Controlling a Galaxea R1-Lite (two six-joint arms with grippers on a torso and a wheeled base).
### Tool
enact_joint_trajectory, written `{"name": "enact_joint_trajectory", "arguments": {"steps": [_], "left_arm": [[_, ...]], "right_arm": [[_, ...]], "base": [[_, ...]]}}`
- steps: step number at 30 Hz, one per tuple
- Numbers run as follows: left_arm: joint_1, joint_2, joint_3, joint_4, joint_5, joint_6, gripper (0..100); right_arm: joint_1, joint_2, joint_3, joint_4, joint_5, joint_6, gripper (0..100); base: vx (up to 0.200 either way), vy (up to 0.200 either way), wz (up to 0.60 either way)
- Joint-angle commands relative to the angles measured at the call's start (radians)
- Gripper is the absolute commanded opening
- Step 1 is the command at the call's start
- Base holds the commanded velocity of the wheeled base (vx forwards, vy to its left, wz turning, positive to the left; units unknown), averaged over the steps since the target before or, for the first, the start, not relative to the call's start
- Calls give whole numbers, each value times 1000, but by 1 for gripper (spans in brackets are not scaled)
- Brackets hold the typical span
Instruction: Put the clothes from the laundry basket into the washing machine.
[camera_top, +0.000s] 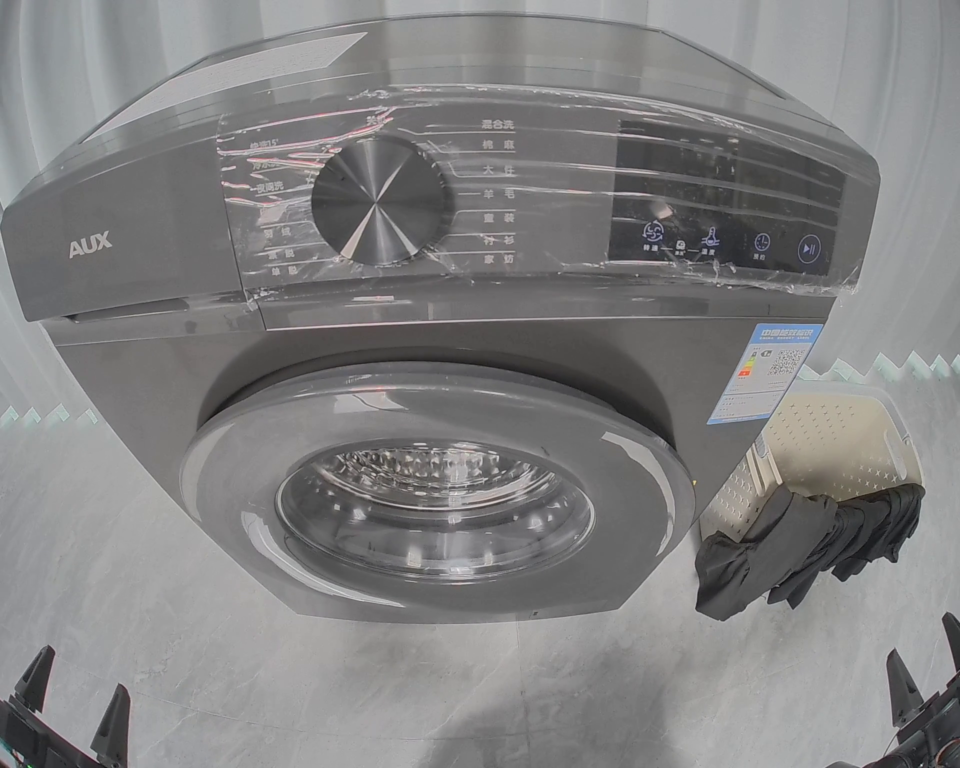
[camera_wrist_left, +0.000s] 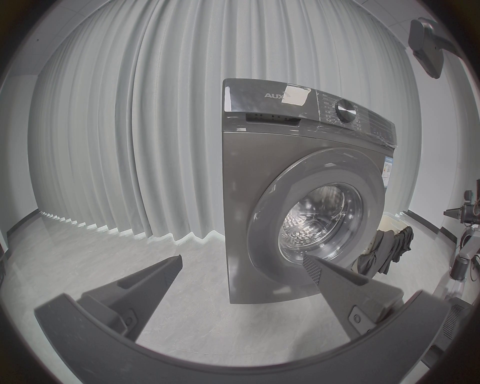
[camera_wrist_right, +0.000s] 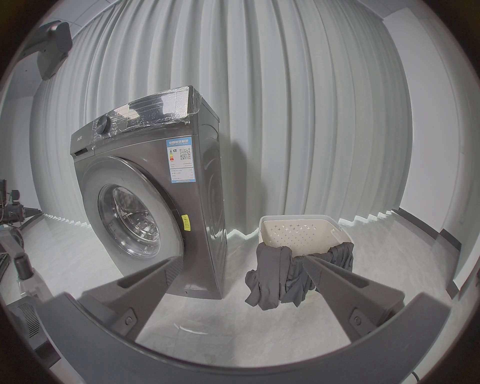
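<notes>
A grey front-loading washing machine (camera_top: 430, 330) stands before me with its round glass door (camera_top: 435, 505) closed. To its right sits a cream laundry basket (camera_top: 835, 445) with dark grey clothes (camera_top: 800, 545) draped over its front rim and hanging toward the floor. The machine (camera_wrist_left: 300, 195), the basket (camera_wrist_right: 302, 232) and the clothes (camera_wrist_right: 285, 275) also show in the wrist views. My left gripper (camera_top: 72, 700) is open low at the left, well short of the machine. My right gripper (camera_top: 928, 665) is open low at the right, in front of the basket and apart from the clothes.
Pale marble-look floor (camera_top: 420, 680) lies open between me and the machine. White pleated curtains (camera_wrist_right: 300, 100) hang behind the machine and basket. My own body, head and other arm show off to the side in each wrist view.
</notes>
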Motion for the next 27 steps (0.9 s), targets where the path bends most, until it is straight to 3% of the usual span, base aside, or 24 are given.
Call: {"name": "enact_joint_trajectory", "arguments": {"steps": [1,16,22,27], "left_arm": [[-1,-18,16,0,0,-1,100],[-1,-18,16,0,0,1,100],[-1,-18,16,0,2,1,100],[-1,-18,16,0,3,2,100]], "right_arm": [[0,-16,16,0,0,0,100],[0,-16,16,0,0,0,100],[0,-16,16,0,0,0,100],[0,-16,16,0,0,0,100]], "base": [[0,0,0],[0,0,0],[0,200,0],[0,0,0]]}}
